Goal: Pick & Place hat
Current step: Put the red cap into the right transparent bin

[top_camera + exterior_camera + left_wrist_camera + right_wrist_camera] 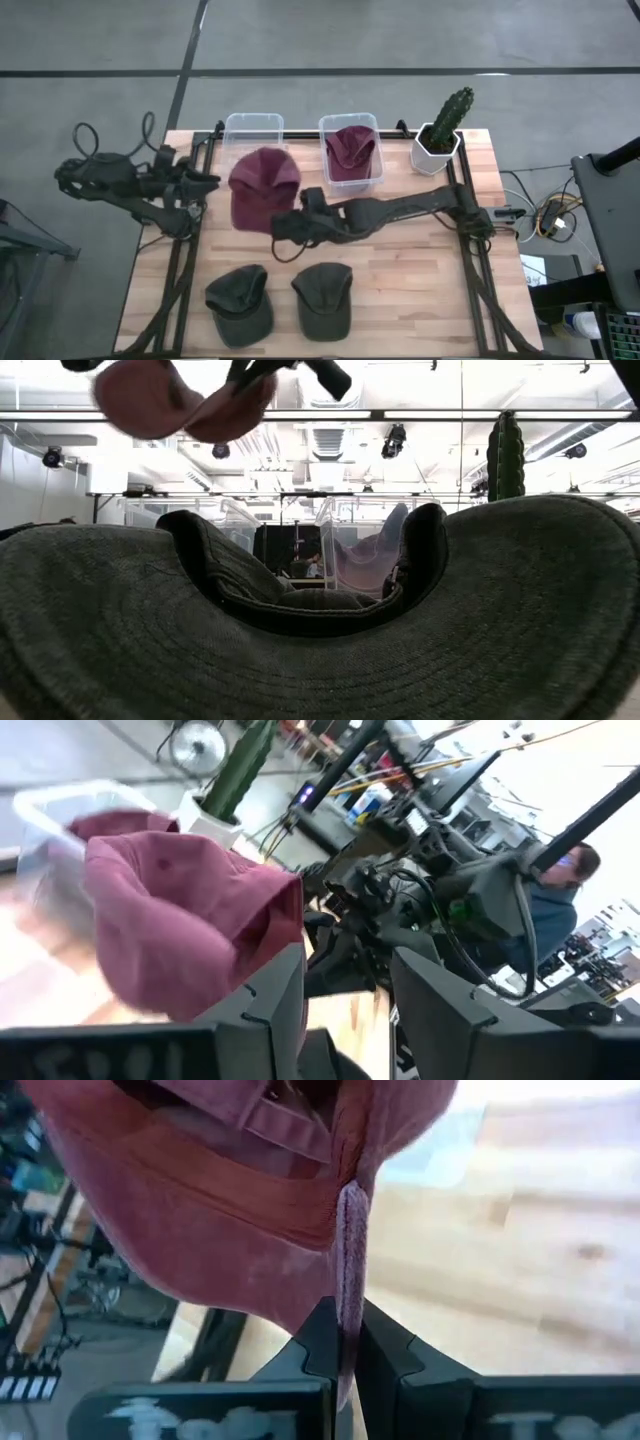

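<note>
A maroon hat [262, 185] hangs in the air over the middle of the table, in front of an empty clear bin [253, 130]. My right gripper [287, 224] is shut on it from the hat's near right side. The low view shows the hat [180, 400] high above the table. My left gripper [208, 180] is open just left of the hat, and the hat [180, 920] lies beyond its fingers; I see no touch. A second maroon hat [350, 152] lies in the right clear bin [349, 122]. My right gripper [345, 1315] pinches a thin edge of the maroon hat's brim [350, 1250] between its two fingers, away from the back strap [285, 1130]. The fingers reach in from the table's right side. The hat is lifted clear of the table, its inside facing the wrist camera.
Two dark green hats [240, 300] [322, 298] lie on the near half of the table; one [320, 620] fills the low view's foreground. A cactus in a white pot [443, 135] stands at the far right corner. A person [560, 890] sits beyond the table.
</note>
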Robot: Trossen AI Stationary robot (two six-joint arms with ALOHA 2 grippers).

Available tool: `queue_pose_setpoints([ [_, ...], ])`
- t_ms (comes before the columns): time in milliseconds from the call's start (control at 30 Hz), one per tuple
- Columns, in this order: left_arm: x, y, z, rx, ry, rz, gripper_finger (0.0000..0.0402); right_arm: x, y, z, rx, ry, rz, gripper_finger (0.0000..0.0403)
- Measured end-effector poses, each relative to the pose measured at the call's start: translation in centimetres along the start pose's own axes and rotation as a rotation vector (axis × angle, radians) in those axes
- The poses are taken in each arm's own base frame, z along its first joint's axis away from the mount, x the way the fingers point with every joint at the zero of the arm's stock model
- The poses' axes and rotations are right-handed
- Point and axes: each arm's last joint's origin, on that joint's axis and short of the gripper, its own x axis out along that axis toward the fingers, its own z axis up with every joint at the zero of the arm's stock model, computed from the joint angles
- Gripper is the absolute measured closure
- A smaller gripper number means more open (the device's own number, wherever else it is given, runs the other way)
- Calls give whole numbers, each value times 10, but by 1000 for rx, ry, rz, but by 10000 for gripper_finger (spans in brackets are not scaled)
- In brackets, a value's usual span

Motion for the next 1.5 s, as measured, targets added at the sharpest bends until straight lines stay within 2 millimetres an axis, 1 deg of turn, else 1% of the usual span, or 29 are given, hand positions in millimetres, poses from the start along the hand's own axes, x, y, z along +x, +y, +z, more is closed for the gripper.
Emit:
queue_pose_setpoints([
  [100,-5,-3,7,43,-21,-14,255,-12,3,11,-15,-57,11,391],
  [200,-8,-4,10,42,-32,-22,255,-22,5,17,-30,-84,25,391],
  [300,-8,-4,10,34,-31,-20,255,-29,6,23,-40,-123,31,390],
  [433,-2,-1,4,65,-17,9,255,-35,10,30,-61,-188,48,390],
  [700,13,-4,-3,111,16,58,255,-35,14,37,-61,-219,84,390],
  [933,25,-4,-9,152,37,119,255,-36,19,37,-57,-225,126,390],
  [1100,29,-5,-11,162,37,145,257,-35,19,38,-58,-224,125,390],
  [1167,30,-5,-11,164,29,159,267,-36,20,38,-62,-224,138,390],
  [1233,31,-5,-11,165,31,161,289,-36,22,38,-62,-219,153,390],
  [1400,29,-1,-11,186,18,214,381,-38,27,39,-78,-229,196,390],
  [1500,25,1,-11,180,12,227,389,-42,28,41,-106,-227,210,390],
])
